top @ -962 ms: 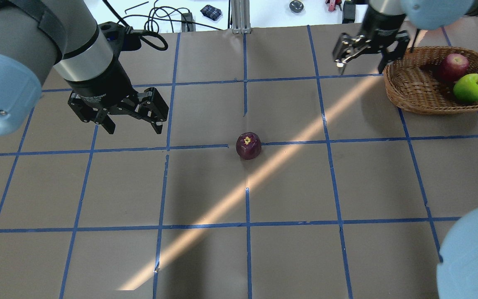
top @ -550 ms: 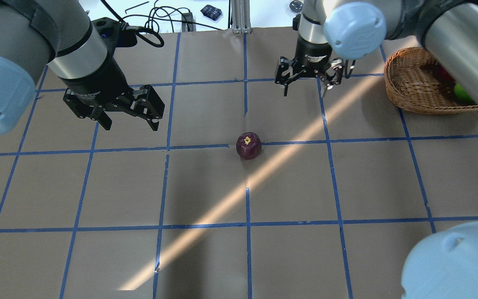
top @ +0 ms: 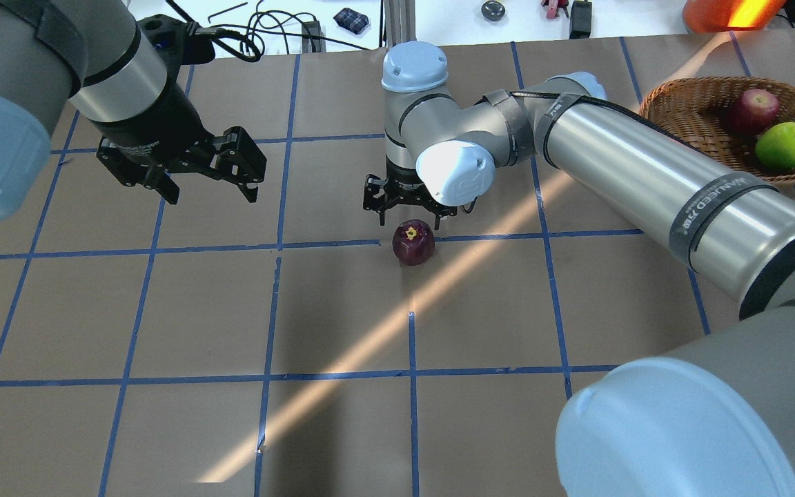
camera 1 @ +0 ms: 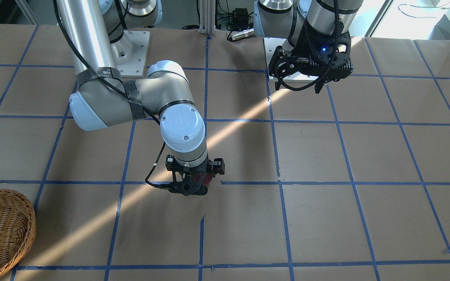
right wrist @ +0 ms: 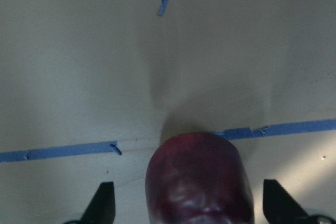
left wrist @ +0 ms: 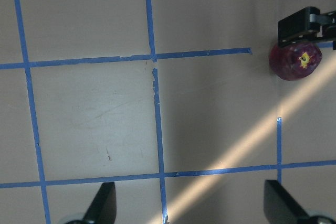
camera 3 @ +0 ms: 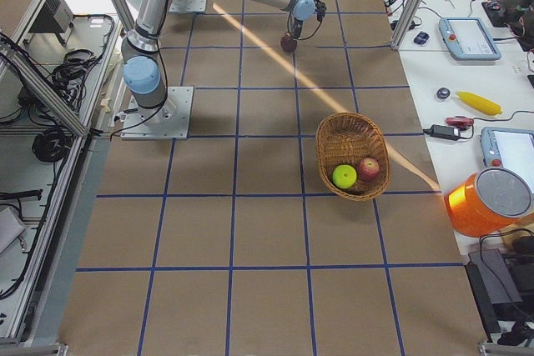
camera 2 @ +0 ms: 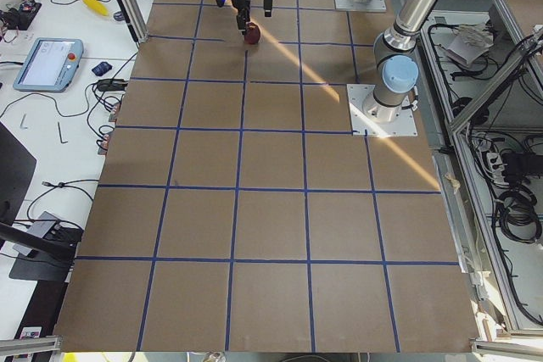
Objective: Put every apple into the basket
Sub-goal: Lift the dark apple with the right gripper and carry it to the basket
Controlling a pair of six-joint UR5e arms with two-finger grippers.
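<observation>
The dark purple apple (top: 413,242) with a yellow spot sits on the brown table near its middle. My right gripper (top: 408,215) is open and low over it. In the right wrist view the apple (right wrist: 199,179) lies between the two fingers (right wrist: 102,203), apart from both. It also shows in the left wrist view (left wrist: 295,61). The red apple (top: 754,110) and the lime-green apple (top: 784,146) lie in the wicker basket (top: 673,117) at the far right. My left gripper (top: 208,190) is open and empty, hovering to the left of the purple apple.
My right arm's long link (top: 646,172) stretches across the table's right half, from the front right to the centre. A white bench with cables and tools (top: 287,27) lies beyond the far edge. An orange bin (camera 3: 488,202) stands near the basket (camera 3: 334,135).
My right gripper has swung left from beside the basket and come down over the purple apple. My left gripper has drifted slightly back and left. The apples have not moved.
</observation>
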